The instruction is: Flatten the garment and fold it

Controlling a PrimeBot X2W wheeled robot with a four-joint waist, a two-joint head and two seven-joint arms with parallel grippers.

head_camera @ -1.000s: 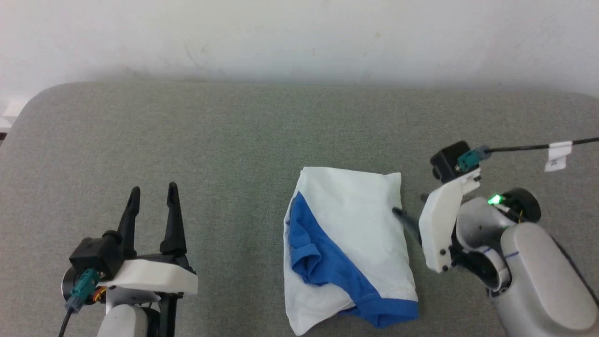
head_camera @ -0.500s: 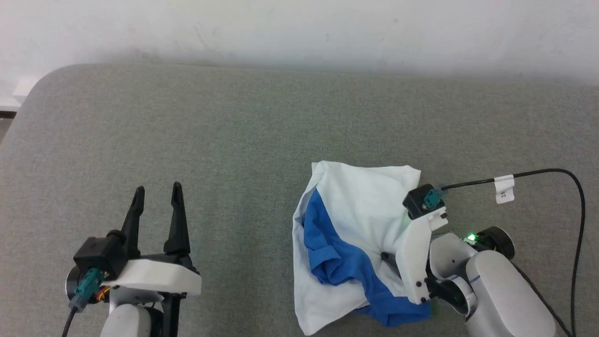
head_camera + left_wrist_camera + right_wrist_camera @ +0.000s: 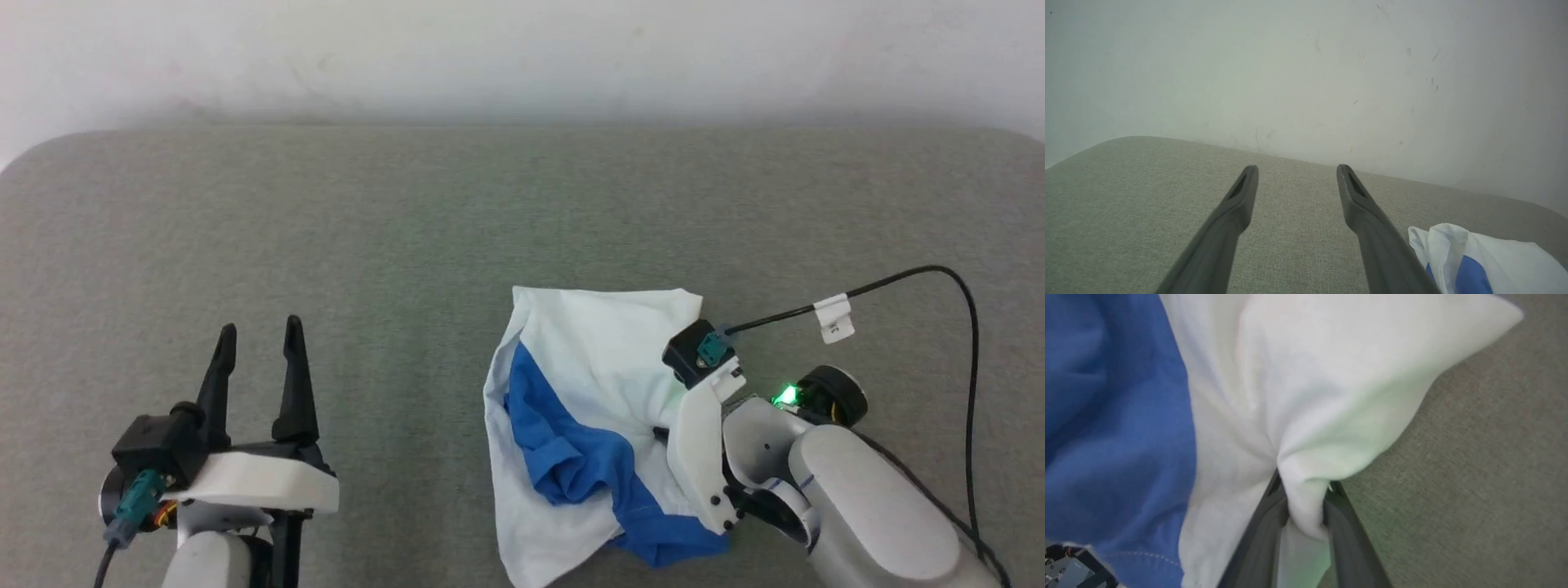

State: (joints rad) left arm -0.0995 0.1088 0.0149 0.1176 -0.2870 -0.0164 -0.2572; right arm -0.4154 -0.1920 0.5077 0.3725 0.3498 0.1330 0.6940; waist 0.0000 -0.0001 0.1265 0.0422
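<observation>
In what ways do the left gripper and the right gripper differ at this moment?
The left gripper is open and empty; the right gripper is pinched on a white fold of the garment. The left gripper sits over bare grey cushion, apart from the garment; the right gripper is at its right edge. Both have two long dark fingers.

Matt cloth garment (image 3: 604,359) (smooth surface (image 3: 408,245))

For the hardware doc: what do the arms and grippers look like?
The left gripper and right gripper each have two long, tapered dark fingers on a white bracket carrying a black camera block with a teal connector. The right forearm is pale grey, with a green light; its black cable bears a white tag.
</observation>
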